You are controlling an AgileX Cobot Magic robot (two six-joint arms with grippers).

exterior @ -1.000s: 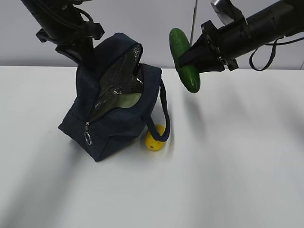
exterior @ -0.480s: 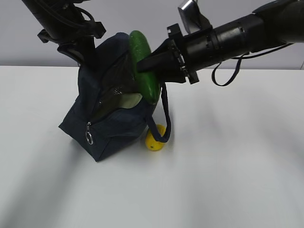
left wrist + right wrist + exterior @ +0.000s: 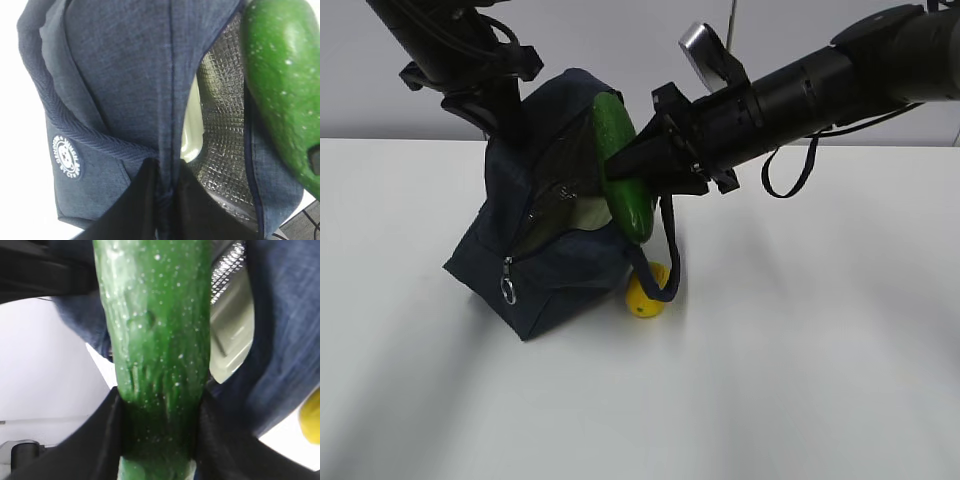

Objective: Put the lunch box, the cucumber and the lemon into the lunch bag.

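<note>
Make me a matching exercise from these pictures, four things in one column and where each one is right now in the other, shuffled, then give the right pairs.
Things:
1. cucumber
2. lemon
3. lunch box
4. lunch bag

Places:
A. lying on the table beside the bag, under a handle loop
B. inside the bag, pale lid showing through the opening
C. clamped in the right tool at the bag's opening
D. standing on the table, its top fabric pinched by the left tool

Pairs: 1-C, 2-A, 3-B, 4-D
</note>
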